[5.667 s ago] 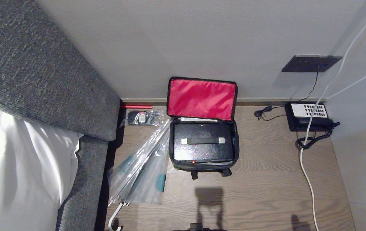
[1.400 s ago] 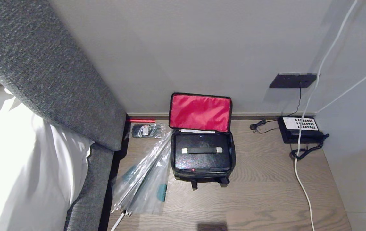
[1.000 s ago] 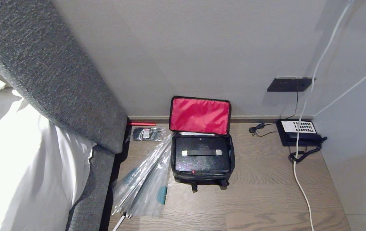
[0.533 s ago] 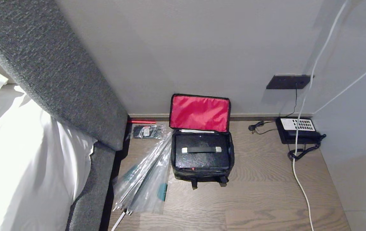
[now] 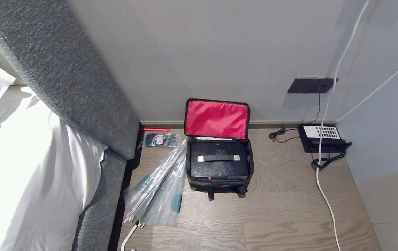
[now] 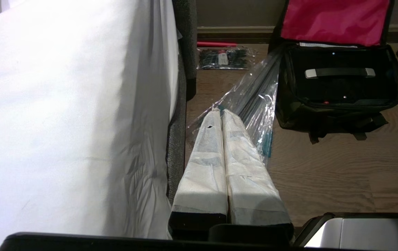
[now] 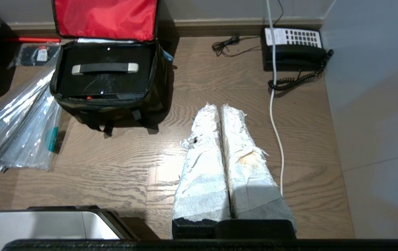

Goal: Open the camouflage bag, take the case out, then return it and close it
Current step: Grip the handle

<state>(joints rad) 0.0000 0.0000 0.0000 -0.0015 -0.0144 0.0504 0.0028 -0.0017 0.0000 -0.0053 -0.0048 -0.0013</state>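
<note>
Camouflage bag (image 5: pixel 219 181) sits centre frame on floor, lid up, black case (image 5: pixel 219 163) inside. Both end effectors (image 6: pixel 221 115) (image 7: pixel 220 109) pressed together, away from bag. Risk: umbrella wrap (image 5: pixel 159 195) beside bag could be snagged during lid closure.

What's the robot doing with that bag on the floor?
Nothing is touching it right now. The camouflage bag sits open on the wooden floor by the wall, its red-lined lid flipped up, with the black case inside. A plastic-wrapped umbrella lies beside it. The left gripper and right gripper are both shut, away from the bag.
</note>
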